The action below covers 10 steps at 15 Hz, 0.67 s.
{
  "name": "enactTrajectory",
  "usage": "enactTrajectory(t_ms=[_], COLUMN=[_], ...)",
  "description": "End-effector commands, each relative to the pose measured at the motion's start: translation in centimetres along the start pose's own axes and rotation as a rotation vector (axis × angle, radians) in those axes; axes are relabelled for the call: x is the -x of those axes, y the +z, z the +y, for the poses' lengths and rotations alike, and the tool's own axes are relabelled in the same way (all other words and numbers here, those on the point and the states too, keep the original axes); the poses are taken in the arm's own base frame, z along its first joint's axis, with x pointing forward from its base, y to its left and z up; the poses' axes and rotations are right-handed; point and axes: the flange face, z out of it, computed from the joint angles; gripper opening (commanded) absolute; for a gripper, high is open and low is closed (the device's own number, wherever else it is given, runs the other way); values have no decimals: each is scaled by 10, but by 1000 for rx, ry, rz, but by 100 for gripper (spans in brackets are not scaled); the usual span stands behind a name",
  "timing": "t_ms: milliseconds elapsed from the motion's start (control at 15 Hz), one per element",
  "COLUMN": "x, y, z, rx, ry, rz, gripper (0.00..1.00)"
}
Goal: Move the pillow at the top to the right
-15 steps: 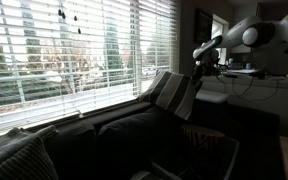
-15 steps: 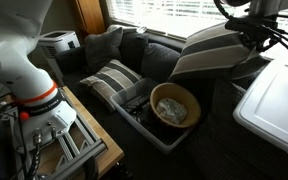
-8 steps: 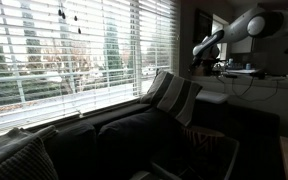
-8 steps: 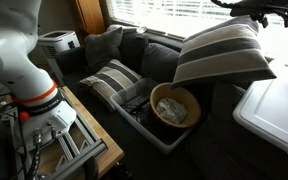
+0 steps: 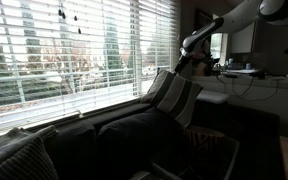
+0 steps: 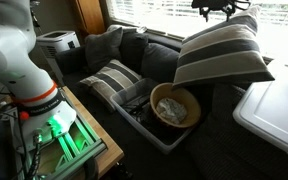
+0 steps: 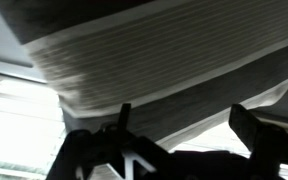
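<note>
The pillow [image 5: 174, 97], with broad dark and pale grey stripes, leans on the end of the dark sofa, and it also shows in the other exterior view [image 6: 220, 54]. My gripper [image 5: 188, 47] hangs just above its top edge, open and apart from it, seen too at the frame's top [image 6: 216, 8]. In the wrist view the pillow [image 7: 154, 60] fills the upper picture. The gripper [image 7: 184, 125] stands wide with nothing between its fingers [image 7: 249, 124].
A second striped cushion [image 6: 114, 80] and a dark cushion [image 6: 104, 45] lie on the sofa. A bin holding a round basket [image 6: 174, 105] stands in front. A white plastic lid [image 6: 274, 115] is beside it, and window blinds [image 5: 74, 50] run behind the sofa.
The gripper opened and let go of the pillow, then rose away from it. The pillow settled a little against the sofa end.
</note>
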Motion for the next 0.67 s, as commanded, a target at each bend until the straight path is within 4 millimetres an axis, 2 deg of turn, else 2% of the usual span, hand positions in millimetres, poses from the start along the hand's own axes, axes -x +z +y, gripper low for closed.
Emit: enactTrajectory(t_ms=[0,267,333,600], x=[17,32,24,23], y=[13,25,27,27], z=[-37,-58,-51,-51], rx=[-131,-248,-220,-223], ry=[-81,-183,-128,-131], rz=[-138,-320,-255,-261], gripper=[100,100,100,100])
